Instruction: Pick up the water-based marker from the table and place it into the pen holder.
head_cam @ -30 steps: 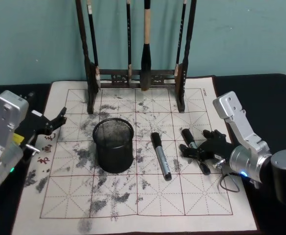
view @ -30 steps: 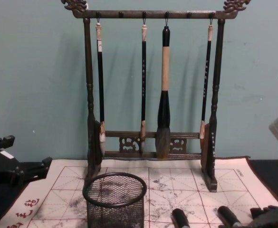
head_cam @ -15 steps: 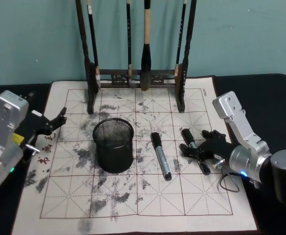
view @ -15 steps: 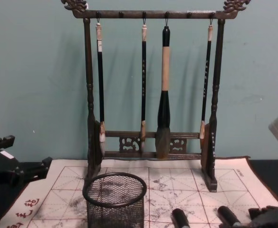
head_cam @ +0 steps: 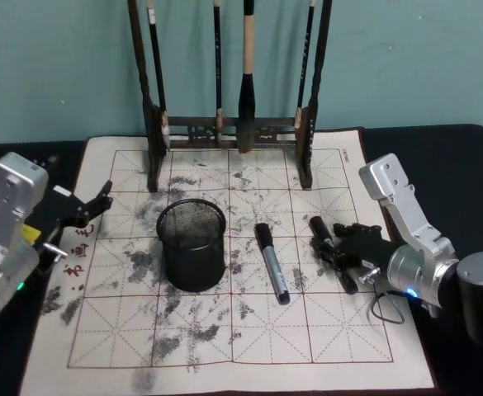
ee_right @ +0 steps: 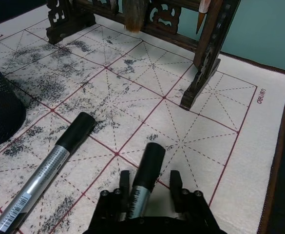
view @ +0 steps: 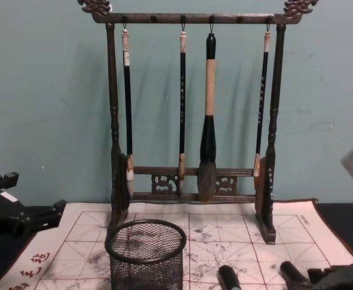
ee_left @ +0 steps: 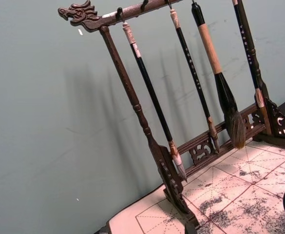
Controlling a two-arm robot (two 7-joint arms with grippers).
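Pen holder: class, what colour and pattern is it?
The pen holder is black wire mesh; the head view shows it best.

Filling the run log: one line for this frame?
right gripper: jaws open astride right marker, on mat | left gripper: parked at mat's left edge | pen holder: empty

Calligraphy practice desk, staged tabletop setup rather than a lived-in room. Cues: carved wooden brush rack (view: 191, 18) with four brushes (view: 209, 121) hanging, ink-blotched felt mat (head_cam: 249, 330) with red practice grid and printed red characters, mesh pen holder (head_cam: 191, 247), two markers (head_cam: 272, 262). Black table (head_cam: 464, 157), plain teal wall (view: 43, 90) close behind.
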